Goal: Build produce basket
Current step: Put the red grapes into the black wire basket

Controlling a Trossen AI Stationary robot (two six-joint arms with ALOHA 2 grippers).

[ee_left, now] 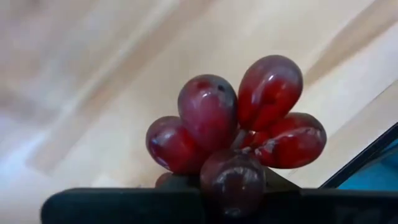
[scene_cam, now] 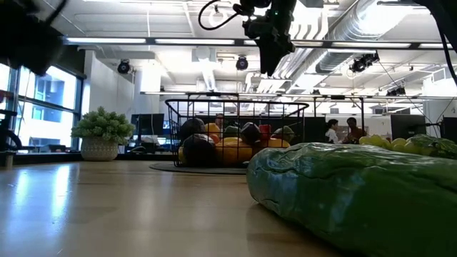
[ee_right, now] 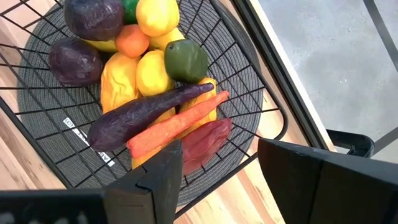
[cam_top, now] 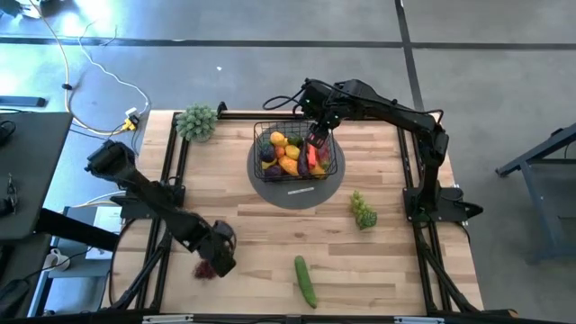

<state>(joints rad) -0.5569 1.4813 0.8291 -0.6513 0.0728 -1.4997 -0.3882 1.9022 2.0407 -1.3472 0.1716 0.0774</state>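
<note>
The black wire basket (cam_top: pixel 261 135) stands on a grey round disc (cam_top: pixel 297 191) at the table's far middle and holds several toy fruits and vegetables (cam_top: pixel 290 153): lemons (ee_right: pixel 152 71), an aubergine (ee_right: pixel 143 112), a red chilli (ee_right: pixel 208 140). My right gripper (ee_right: pixel 217 180) hangs open and empty just above the basket's right part (cam_top: pixel 317 144). My left gripper (cam_top: pixel 216 252) is near the table's front left, shut on a bunch of dark red grapes (ee_left: pixel 236 124). A cucumber (cam_top: pixel 306 281) and green grapes (cam_top: pixel 363 211) lie on the table. My left gripper holds the dark red grape bunch by its near end (ee_left: pixel 233 183), at the gripper's tips. The grapes themselves and the dark finger bar hide the place of contact. The bunch sticks out ahead of the fingers, over the wooden table; whether it is clear of the table I cannot tell.
A pale green leafy plant in a pot (cam_top: pixel 196 121) stands at the far left corner. The cucumber (scene_cam: pixel 357 193) lies close to the near edge. Bare wood lies between the disc and the near edge. People stand in the room beyond the table (scene_cam: pixel 343 130).
</note>
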